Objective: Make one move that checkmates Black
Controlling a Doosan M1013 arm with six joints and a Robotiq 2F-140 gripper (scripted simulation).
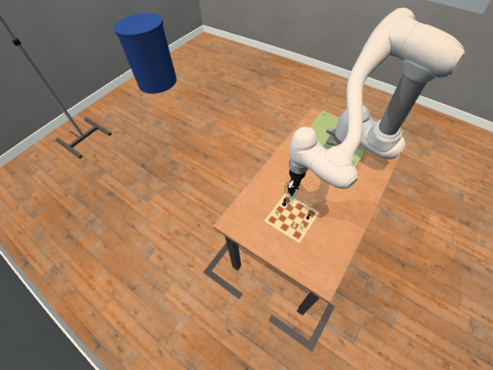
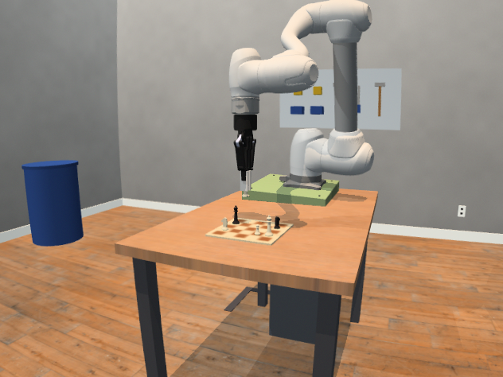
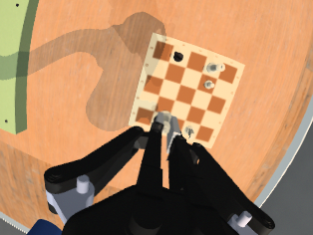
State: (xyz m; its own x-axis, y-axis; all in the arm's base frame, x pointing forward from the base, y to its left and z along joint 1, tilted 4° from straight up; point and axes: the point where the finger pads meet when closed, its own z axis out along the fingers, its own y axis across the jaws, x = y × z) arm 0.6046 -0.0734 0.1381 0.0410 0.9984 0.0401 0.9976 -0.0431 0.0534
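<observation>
A small chessboard lies on the wooden table. My gripper hangs well above the board's far-left corner as the exterior view shows it, shut on a small white piece. On the board stand a tall black piece, a small black piece, a tall white piece, a white pawn and another white piece. All of them are upright.
The arm's green base plate sits at the far end of the table. A blue barrel and a stand are on the floor, away from the table.
</observation>
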